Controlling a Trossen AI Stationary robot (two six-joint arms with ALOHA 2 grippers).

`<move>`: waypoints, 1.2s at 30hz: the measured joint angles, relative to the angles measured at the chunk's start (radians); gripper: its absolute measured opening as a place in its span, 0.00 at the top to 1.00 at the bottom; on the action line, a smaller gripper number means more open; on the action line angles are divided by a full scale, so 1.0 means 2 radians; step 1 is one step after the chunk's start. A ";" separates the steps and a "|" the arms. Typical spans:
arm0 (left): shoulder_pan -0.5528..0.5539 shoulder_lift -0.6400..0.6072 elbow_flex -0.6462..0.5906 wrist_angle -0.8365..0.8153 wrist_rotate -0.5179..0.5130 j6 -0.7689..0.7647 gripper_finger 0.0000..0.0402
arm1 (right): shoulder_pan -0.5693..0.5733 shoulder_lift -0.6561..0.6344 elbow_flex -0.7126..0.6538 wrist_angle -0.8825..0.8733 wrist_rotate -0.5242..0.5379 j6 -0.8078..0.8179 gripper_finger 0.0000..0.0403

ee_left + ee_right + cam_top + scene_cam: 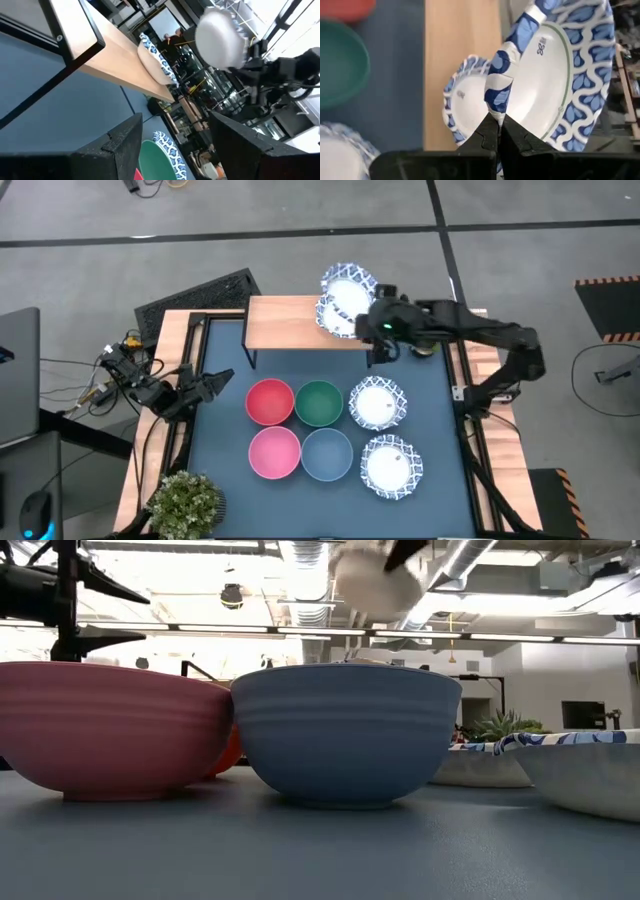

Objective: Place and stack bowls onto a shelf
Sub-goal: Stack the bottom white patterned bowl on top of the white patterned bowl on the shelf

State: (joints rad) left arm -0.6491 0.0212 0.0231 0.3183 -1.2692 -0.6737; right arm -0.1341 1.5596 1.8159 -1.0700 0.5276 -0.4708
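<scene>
On the light wooden shelf sits one white blue-rimmed bowl, near the shelf's right end. My right gripper is shut on a second white blue-rimmed bowl, held tilted above the first. The held bowl's pale underside shows in the left wrist view. The red, green, pink and light blue bowls stand on the mat. Two more white patterned bowls stand to their right. My left gripper is open, waiting at the table's left edge. My right gripper pinches the rim of the white patterned bowl between its two fingers, coming from the table's right side. The bowl is lifted clear and steeply tilted. It hangs over the white bowl that sits on the shelf.
The shelf's left part is bare wood. A potted plant stands at the table's near left corner. Cables and a device lie beside the left arm. The blue mat shows bare left of the bowls.
</scene>
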 joint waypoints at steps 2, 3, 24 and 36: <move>0.000 0.000 0.000 0.000 -0.001 -0.001 0.47 | -0.017 0.020 0.001 -0.008 -0.021 -0.029 0.95; 0.000 0.000 0.000 0.000 0.000 -0.001 0.47 | -0.024 0.032 0.000 -0.016 -0.030 -0.042 0.95; 0.000 0.000 0.000 -0.009 -0.002 -0.002 0.47 | -0.112 0.098 0.000 -0.046 -0.119 -0.080 0.76; 0.000 0.000 0.000 -0.011 0.001 0.003 0.47 | -0.093 0.091 0.038 -0.048 -0.119 -0.065 0.38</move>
State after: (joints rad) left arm -0.6491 0.0216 0.0227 0.2958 -1.2666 -0.6684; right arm -0.3211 1.7425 1.8928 -1.1655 0.2886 -0.6004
